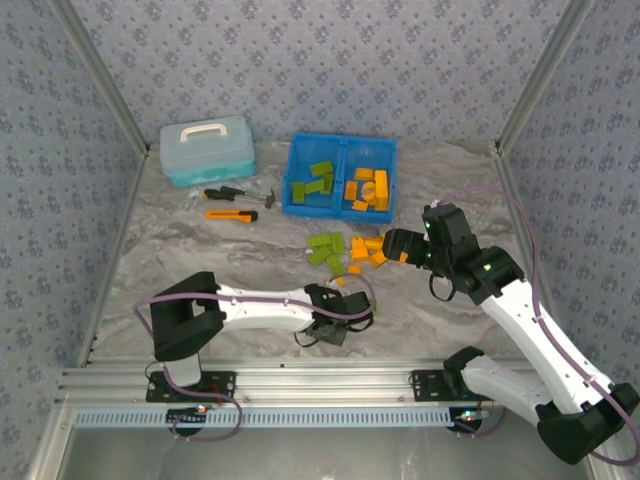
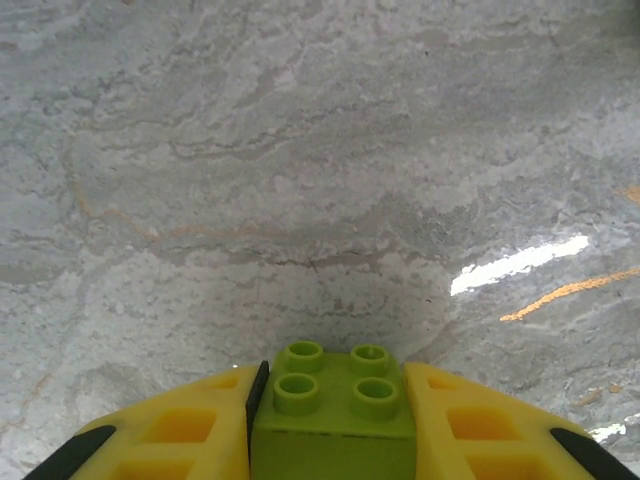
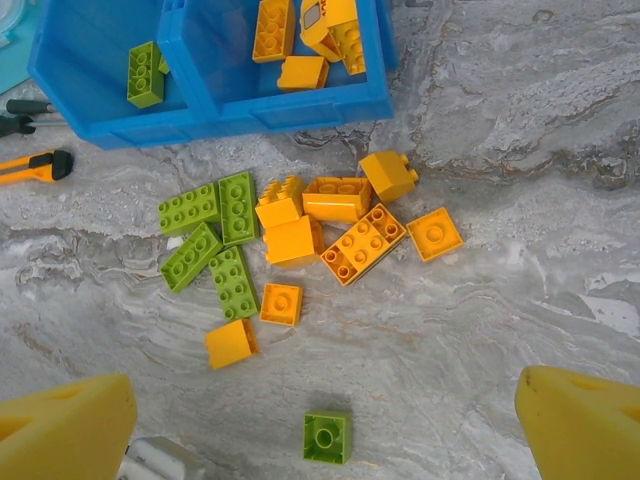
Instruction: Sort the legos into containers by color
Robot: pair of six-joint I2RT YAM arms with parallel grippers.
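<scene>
**Left arm had a green brick in hand, bin straight ahead past the pile**

Left tool (image 2: 330,400) was clamped on a green 2x2 brick (image 2: 334,388), studs up, one finger on each side. The table (image 2: 300,150) showed bare beneath it, and I judged the brick lifted clear but couldn't confirm the height.

Key relation: the blue bin (image 1: 340,140) sat at the far side of the table, directly away from the left tool. The loose pile (image 1: 345,250) of green and orange bricks lay between them. The bin's long axis ran left-right and the left tool lined up roughly with its divider. Greens were in the left compartment (image 1: 310,155) and oranges in the right compartment (image 1: 365,152). So I judged the drop needed a reach forward over the pile, biased slightly left. The held brick is square, so no long axis to align.

Right tool (image 3: 330,395) hung over the right edge of the pile, fingers spread wide, holding nothing. It was the nearer arm to the bin. A lone green piece (image 3: 327,437) lay on the table just below it, apart from the pile.

Risk as I saw it: clipping the pile or the right arm on the way across.
</scene>
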